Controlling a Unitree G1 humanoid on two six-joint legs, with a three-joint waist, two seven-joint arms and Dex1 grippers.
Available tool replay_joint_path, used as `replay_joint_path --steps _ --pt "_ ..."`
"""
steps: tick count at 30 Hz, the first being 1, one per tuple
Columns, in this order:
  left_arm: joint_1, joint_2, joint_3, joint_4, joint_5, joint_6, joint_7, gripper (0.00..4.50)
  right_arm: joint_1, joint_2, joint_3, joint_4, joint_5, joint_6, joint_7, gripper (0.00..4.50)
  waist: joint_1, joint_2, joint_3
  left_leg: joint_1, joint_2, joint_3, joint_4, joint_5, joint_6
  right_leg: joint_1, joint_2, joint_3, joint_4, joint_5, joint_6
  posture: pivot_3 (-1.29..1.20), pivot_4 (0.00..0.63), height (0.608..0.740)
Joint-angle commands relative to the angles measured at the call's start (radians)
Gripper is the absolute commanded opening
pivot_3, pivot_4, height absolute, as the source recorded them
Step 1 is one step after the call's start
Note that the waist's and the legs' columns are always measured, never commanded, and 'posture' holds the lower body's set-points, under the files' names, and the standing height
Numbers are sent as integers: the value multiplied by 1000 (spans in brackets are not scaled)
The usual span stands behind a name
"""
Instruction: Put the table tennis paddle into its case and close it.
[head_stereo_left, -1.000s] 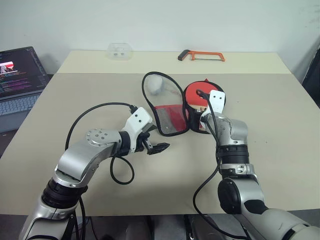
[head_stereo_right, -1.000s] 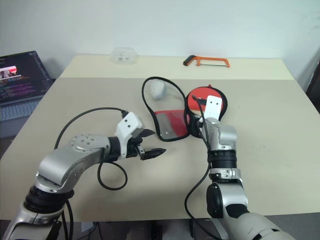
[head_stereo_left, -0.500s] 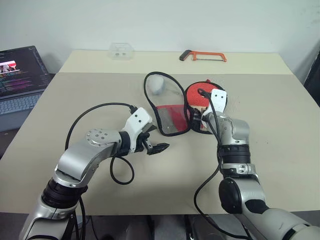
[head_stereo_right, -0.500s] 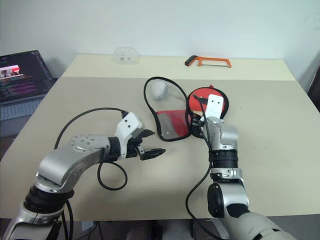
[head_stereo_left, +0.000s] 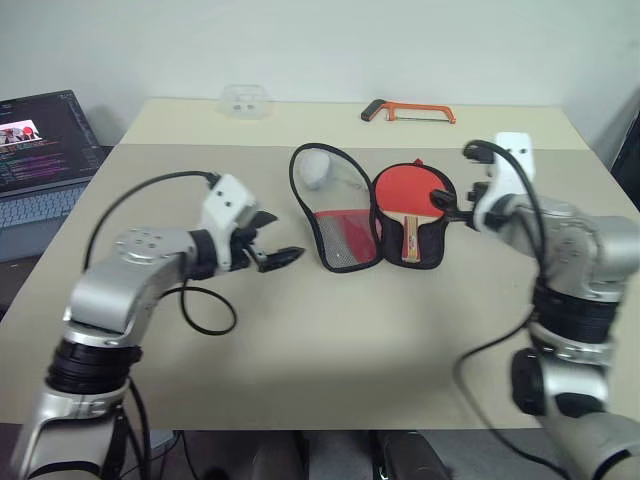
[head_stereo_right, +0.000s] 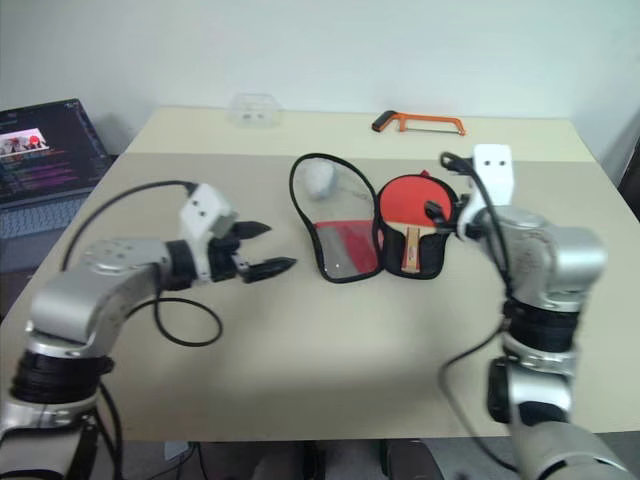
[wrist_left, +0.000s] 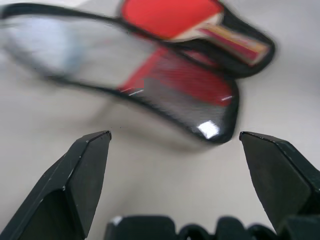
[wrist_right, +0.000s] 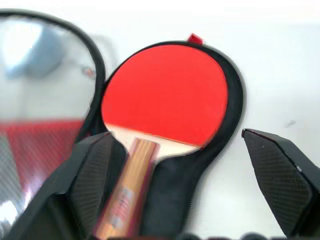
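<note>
The case (head_stereo_left: 340, 235) lies open in the middle of the table, its mesh-pocket lid flipped to the left. The table tennis paddle (head_stereo_left: 410, 188) rests red face up in the black right half, handle toward me. My left gripper (head_stereo_left: 275, 237) hovers open just left of the lid with nothing between its fingers; in the left wrist view the left gripper (wrist_left: 175, 134) faces the mesh lid (wrist_left: 180, 92). My right gripper (head_stereo_left: 455, 208) is raised at the case's right edge, open and empty. In the right wrist view the right gripper (wrist_right: 176, 134) looks down on the paddle (wrist_right: 165, 92).
A small grey-white pouch (head_stereo_left: 313, 168) sits under the lid's clear upper part. At the back lie an orange hacksaw (head_stereo_left: 408, 111) and a clear plastic box (head_stereo_left: 243, 100). A laptop (head_stereo_left: 40, 140) stands off the table's left edge.
My right gripper has lifted off the paddle and swung up and to the right, leaving it in the case. My left gripper has moved left and a little up.
</note>
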Motion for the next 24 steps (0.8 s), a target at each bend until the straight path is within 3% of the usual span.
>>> replay_joint_path --steps 1,4,7,15,16,24 --pt "-30 -8 1 77 34 -60 -16 4500 82 -134 -27 -17 109 -199 333 4476 9 0 0 0 0 0 0 0 1 0 0 0 0 0 0 0 150 740" --pt "-63 -46 -39 170 84 -102 -5 4121 182 -252 -81 -1 161 -392 603 4500 13 0 0 0 0 0 1 -1 1 0 1 1 1 0 0 0 150 740" --pt "-119 -104 -102 310 173 -186 25 3215 224 -309 -104 51 196 -521 774 4500 17 0 0 0 0 -1 2 -1 1 1 1 0 1 0 0 0 150 740" --pt "-239 -238 -164 545 279 -318 31 216 216 -312 -67 94 203 -639 861 4500 18 0 0 0 0 -1 4 0 1 1 1 0 3 0 0 0 150 740" --pt "-245 -248 -164 556 284 -324 27 29 215 -311 -62 92 202 -643 858 4500 18 0 0 0 0 0 4 0 0 1 0 0 3 0 0 0 150 740" --pt "-313 -367 -184 636 327 -345 20 29 214 -309 -25 90 190 -678 835 4500 22 0 0 0 0 0 4 2 -3 1 0 0 3 0 0 0 150 740"
